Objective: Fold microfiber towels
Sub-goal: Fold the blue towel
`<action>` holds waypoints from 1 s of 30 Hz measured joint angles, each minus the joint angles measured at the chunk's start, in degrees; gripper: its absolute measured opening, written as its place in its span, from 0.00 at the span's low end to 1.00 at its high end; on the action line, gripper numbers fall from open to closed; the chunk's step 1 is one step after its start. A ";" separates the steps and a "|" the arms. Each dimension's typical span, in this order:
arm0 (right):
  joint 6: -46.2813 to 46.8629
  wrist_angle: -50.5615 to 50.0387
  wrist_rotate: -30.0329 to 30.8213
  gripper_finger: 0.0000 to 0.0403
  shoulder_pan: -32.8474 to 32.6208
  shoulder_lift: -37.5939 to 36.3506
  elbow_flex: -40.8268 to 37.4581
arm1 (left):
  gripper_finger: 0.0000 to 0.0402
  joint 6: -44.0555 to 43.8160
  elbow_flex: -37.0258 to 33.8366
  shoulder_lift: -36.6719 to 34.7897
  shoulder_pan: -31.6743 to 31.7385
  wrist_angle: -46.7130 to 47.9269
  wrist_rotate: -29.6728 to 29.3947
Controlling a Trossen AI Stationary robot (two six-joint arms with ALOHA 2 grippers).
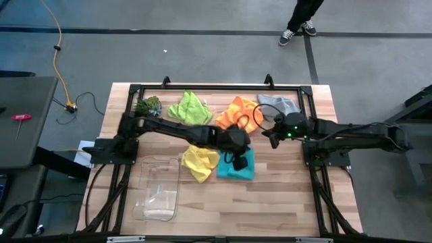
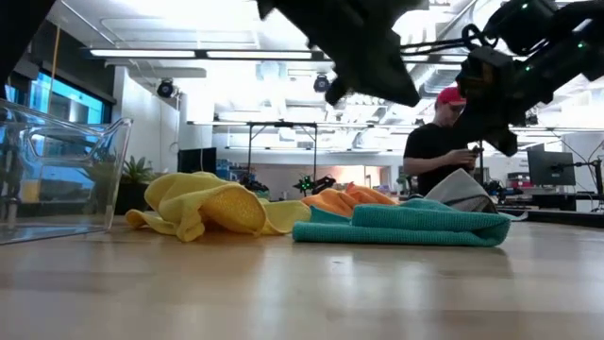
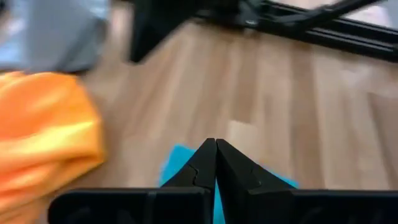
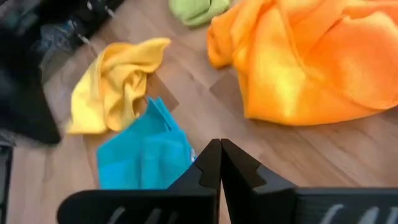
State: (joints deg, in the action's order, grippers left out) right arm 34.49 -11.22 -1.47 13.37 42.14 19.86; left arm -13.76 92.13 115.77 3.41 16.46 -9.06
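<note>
Light wood table [image 1: 283,202], five towels mid-table, teal towel [image 1: 237,166] folded beside crumpled yellow towel [image 1: 198,162], left gripper [image 3: 216,155] closed empty above teal, right gripper [image 4: 220,155] closed empty near orange towel [image 1: 241,112], grey concrete floor [image 1: 202,54], person [image 2: 442,146] behind.

Five towels, a bin and a plant on your table, arms meeting mid-table

Along the far edge of the table [image 1: 283,202] you had the small plant [image 1: 148,105] at the left, then the far-left towel [image 1: 190,108], the middle towel [image 1: 241,111] and the far-right towel [image 1: 280,103] in a row. Nearer you, the folded towel [image 1: 236,169] lay flat at mid-table, with the crumpled towel [image 1: 199,162] touching its left side. The plastic bin [image 1: 158,189] stood left of and nearer than that pair. Your left gripper [image 1: 237,159] hung over the folded towel. Your right gripper [image 1: 273,138] hung just in front of the gap between the middle and far-right towels. A person [image 1: 300,23] stood beyond the far edge.
</note>
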 joint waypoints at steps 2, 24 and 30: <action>0.20 0.03 0.00 0.00 0.00 -0.85 0.00 | 0.02 -0.33 -1.33 -1.44 0.85 0.93 -0.89; 4.27 -0.37 0.51 0.00 -0.28 -0.06 0.00 | 0.44 31.08 -14.63 1.11 5.89 -4.09 9.30; 6.06 -0.33 1.96 0.00 -0.28 -0.06 0.00 | 0.44 36.38 -12.81 4.63 3.48 -4.20 8.18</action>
State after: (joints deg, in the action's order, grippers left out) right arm 40.55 -11.55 0.49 13.08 42.09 19.86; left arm 22.62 79.32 120.40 6.89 12.26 -0.88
